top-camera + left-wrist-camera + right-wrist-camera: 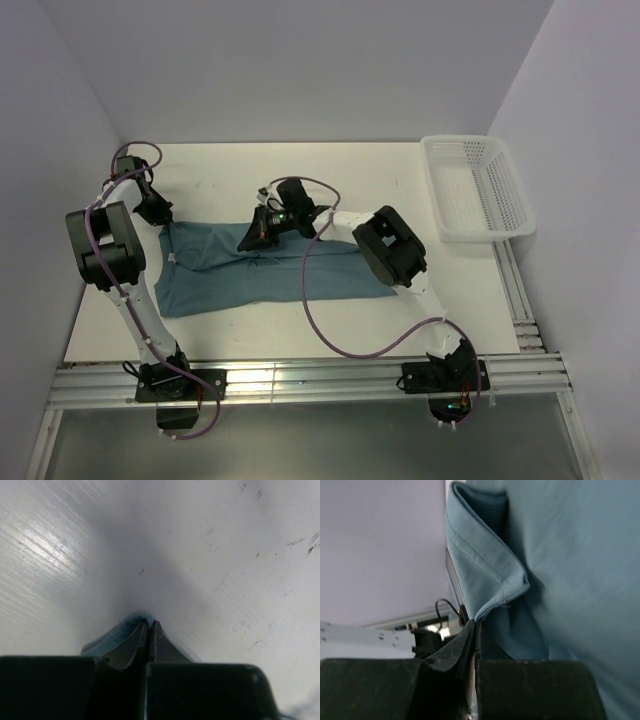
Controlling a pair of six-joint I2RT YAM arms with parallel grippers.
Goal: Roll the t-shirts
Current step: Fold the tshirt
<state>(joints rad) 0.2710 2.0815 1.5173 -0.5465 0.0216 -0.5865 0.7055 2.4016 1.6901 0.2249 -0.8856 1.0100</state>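
Note:
The teal t-shirt (255,270) lies spread on the white table, folded into a long band. My left gripper (160,214) is at its far left corner, shut on a bit of the cloth edge (117,635) right above the table. My right gripper (250,236) is over the shirt a little left of its middle, in from the far edge, shut on a hemmed corner (490,575) and holding it lifted off the table. The rest of the shirt fills the right side of the right wrist view (580,580).
A white mesh basket (478,188) stands at the back right of the table. A purple cable (320,320) of the right arm loops over the shirt's front part. Aluminium rails (300,380) run along the near edge.

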